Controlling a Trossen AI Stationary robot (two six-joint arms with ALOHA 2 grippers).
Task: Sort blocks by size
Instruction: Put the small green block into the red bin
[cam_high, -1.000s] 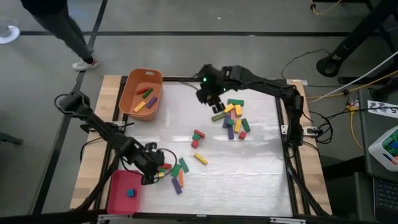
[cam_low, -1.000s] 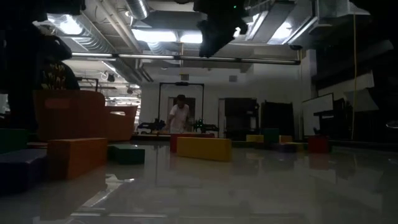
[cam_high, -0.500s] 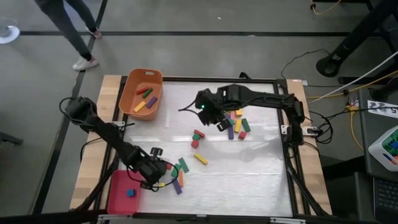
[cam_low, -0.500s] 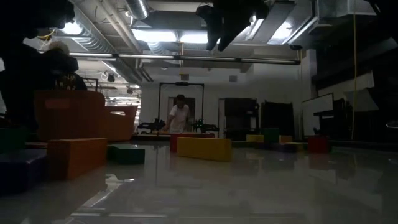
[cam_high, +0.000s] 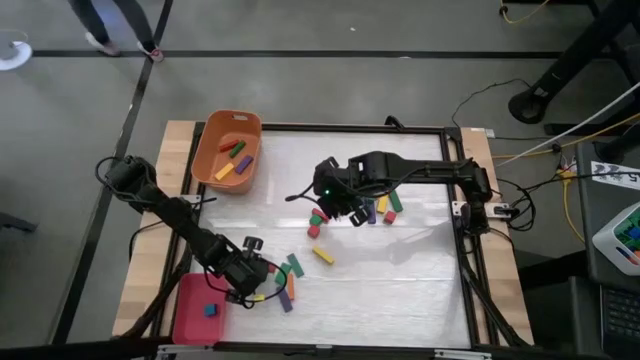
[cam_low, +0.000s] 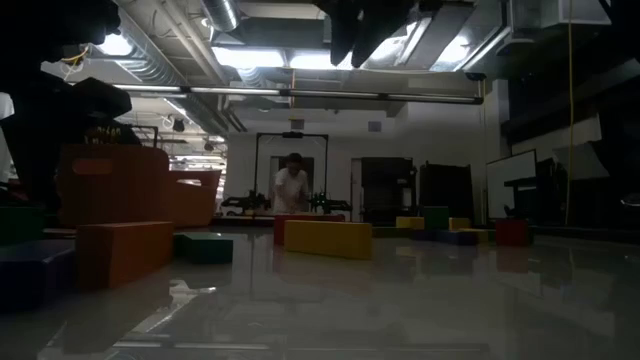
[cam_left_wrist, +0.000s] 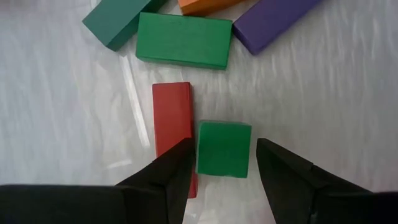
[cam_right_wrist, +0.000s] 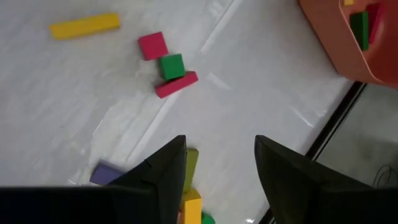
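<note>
Green small cube (cam_left_wrist: 224, 149) sits between the left gripper's (cam_left_wrist: 221, 163) spread fingers (cam_left_wrist: 176, 171), touching a red bar (cam_left_wrist: 172, 127), at the near left of the white surface (cam_high: 400, 270). Right gripper (cam_high: 335, 205), fingers wide and holding nothing, hangs above mid-surface blocks (cam_right_wrist: 166, 65).

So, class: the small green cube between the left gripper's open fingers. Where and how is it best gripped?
Grip the green cube across its two opposite side faces, coming straight down from above, as the left gripper is already lined up. It lies flat, but a red bar sits tight against one side, so that finger probably has to wedge in between.
</note>
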